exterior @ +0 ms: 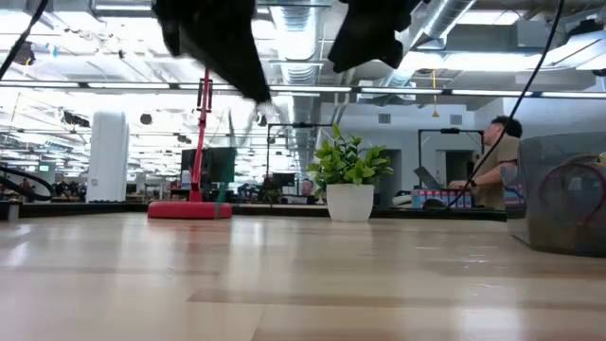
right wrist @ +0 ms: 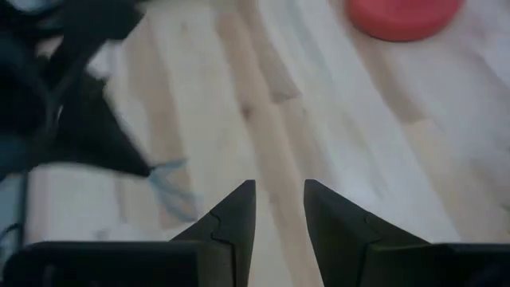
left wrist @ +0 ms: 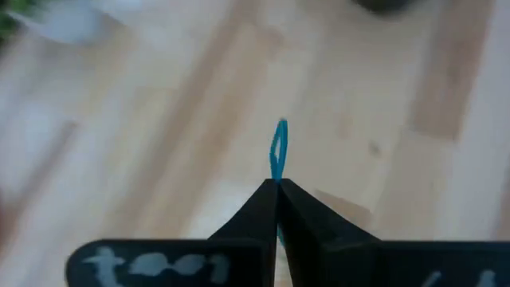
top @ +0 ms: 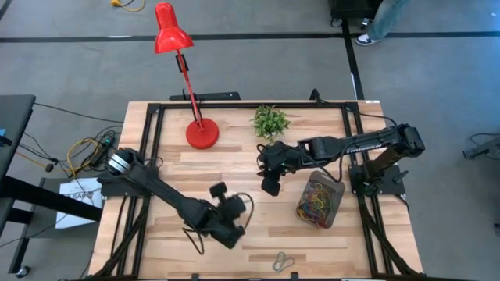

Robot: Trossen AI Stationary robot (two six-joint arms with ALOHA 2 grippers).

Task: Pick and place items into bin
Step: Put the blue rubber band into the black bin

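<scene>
Band point(left wrist: 278, 151) — blue, pinched in your left gripper point(left wrist: 276, 187); right gripper point(right wrist: 279, 195) was open w/ nothing held — beside bin point(top: 337, 204).

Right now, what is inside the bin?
The bin holds a tangled heap of loops in red, yellow, green and other colours, seen through its dark walls. How many there are, and what lies under the top layer, cannot be seen.
</scene>
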